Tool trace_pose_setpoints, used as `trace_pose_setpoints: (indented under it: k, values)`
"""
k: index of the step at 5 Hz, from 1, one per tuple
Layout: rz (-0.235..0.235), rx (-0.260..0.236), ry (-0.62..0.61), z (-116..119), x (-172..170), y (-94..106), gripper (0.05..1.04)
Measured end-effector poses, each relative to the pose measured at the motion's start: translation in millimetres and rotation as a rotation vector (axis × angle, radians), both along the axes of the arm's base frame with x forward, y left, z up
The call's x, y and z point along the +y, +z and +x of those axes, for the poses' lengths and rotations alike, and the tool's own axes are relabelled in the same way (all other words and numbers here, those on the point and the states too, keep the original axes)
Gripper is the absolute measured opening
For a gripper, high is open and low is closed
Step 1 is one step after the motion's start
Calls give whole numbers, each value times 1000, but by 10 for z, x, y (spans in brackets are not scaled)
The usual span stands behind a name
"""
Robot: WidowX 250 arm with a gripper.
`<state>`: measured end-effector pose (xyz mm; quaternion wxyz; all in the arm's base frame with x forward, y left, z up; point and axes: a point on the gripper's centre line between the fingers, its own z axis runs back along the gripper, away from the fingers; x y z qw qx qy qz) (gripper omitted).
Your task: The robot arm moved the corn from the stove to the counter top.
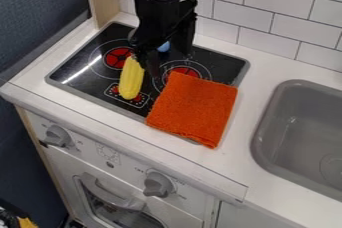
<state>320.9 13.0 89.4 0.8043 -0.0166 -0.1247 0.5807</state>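
The black gripper (148,62) hangs down over the middle of the black stove top (87,82), just to the right of the corn's upper end. The yellow corn (131,79) lies lengthwise on the stove, between the two red burner markings, and its upper tip is partly hidden by the gripper. Whether gripper and corn touch, I cannot tell. White counter top (267,69) surrounds the stove.
An orange cloth (194,107) covers the stove's front right corner and overlaps the counter. A blue object (163,47) shows behind the gripper. The grey sink (294,127) is at the right, and a tiled wall (274,22) stands behind the counter.
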Motion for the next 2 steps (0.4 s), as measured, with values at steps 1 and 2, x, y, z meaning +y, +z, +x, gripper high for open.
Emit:
trace_pose_setpoints:
  k: [1,2]
  values:
    - [3,29,-9,-24,6,-80,999]
    - [41,47,-21,-58,343,-77,999]
